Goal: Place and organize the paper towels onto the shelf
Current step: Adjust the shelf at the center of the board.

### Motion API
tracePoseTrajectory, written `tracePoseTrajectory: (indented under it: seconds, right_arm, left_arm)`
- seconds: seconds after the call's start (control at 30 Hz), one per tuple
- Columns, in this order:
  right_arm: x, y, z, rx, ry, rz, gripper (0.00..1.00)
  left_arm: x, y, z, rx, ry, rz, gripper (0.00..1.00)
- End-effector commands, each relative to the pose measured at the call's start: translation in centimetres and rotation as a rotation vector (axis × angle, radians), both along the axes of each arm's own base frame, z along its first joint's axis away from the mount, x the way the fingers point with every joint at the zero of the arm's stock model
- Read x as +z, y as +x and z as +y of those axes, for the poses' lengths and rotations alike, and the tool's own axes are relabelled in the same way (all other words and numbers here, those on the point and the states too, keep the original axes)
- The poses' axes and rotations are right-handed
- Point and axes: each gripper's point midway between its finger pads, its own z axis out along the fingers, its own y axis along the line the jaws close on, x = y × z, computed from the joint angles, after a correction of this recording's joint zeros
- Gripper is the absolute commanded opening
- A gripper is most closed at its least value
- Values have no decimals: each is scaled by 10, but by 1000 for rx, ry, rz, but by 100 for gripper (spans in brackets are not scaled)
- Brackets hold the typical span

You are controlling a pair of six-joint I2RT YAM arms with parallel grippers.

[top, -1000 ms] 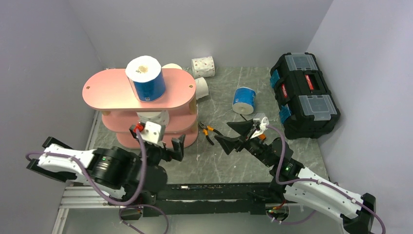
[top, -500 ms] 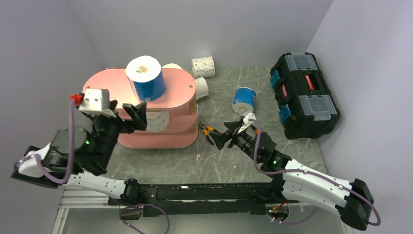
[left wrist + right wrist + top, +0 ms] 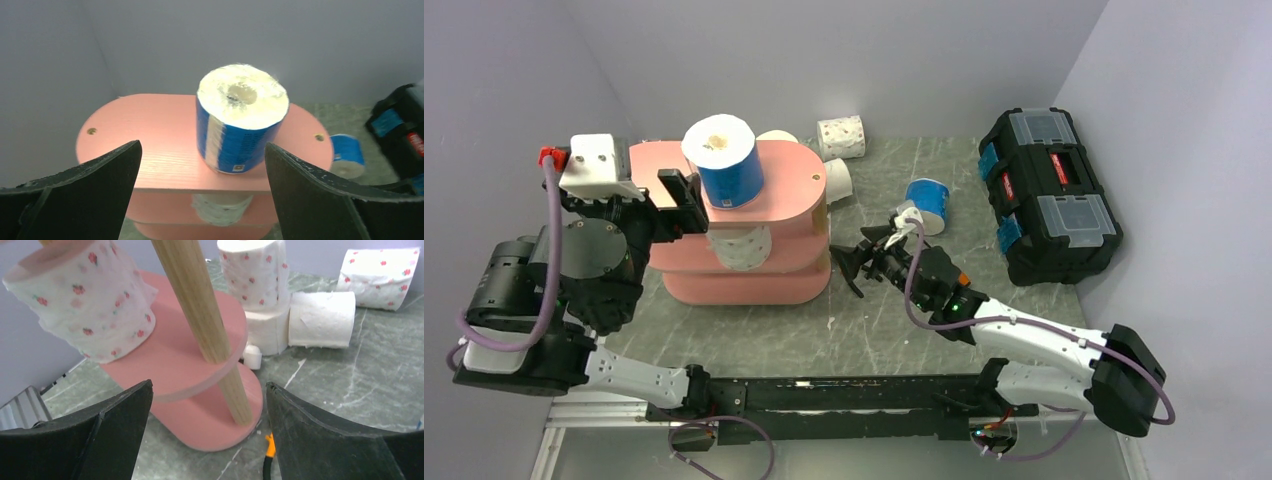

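Observation:
The pink shelf [image 3: 779,195] stands at the back left. A blue-wrapped paper towel roll [image 3: 721,160] stands upright on its top board [image 3: 150,150], and a pink-speckled roll [image 3: 746,245] sits on the middle board [image 3: 185,360]. My left gripper [image 3: 674,210] hangs open at the shelf's left front, level with the top board, the blue roll [image 3: 242,120] ahead between its fingers and untouched. My right gripper [image 3: 856,262] is open and low by the shelf's right end, facing a wooden post [image 3: 200,315]. Another blue roll [image 3: 927,205] lies on the table.
Behind the shelf's right end lie a speckled roll [image 3: 841,137] and plain white rolls [image 3: 839,180], one stack topped by a speckled roll [image 3: 252,270]. A black toolbox [image 3: 1049,195] stands at the right. Orange-handled pliers [image 3: 270,447] lie under my right gripper.
My left arm has risen from low in front of the shelf to the top board's height at its left. My right gripper has moved forward and left toward the shelf's right end.

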Motion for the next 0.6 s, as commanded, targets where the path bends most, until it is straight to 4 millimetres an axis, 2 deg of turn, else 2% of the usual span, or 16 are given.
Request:
tracePoseTrajectory:
  seconds: [0.0, 0.03, 0.07, 0.1, 0.13, 0.3, 0.43, 0.57]
  right_arm:
    - [52, 10, 7, -3, 93, -106, 85]
    - [54, 11, 7, -3, 94, -110, 85]
    - [56, 12, 7, -5, 96, -113, 85]
    - [57, 12, 6, -6, 98, -116, 85]
    - [59, 13, 5, -6, 101, -120, 85]
    - [59, 17, 9, 7, 75, -122, 85]
    - [61, 17, 10, 16, 83, -124, 85]
    - [59, 17, 8, 11, 82, -125, 85]
  left_arm:
    - [0, 8, -6, -33, 127, 3, 99]
    - [10, 14, -15, -68, 114, -59, 99]
    - [18, 16, -12, -74, 101, -143, 99]
    - [27, 15, -1, -53, 38, -197, 99]
    - [34, 14, 7, -44, 15, -207, 99]
    - [64, 15, 22, 5, 66, -242, 99]
    - [66, 14, 41, 92, 99, -228, 99]
    - [48, 10, 69, 176, 85, -166, 99]
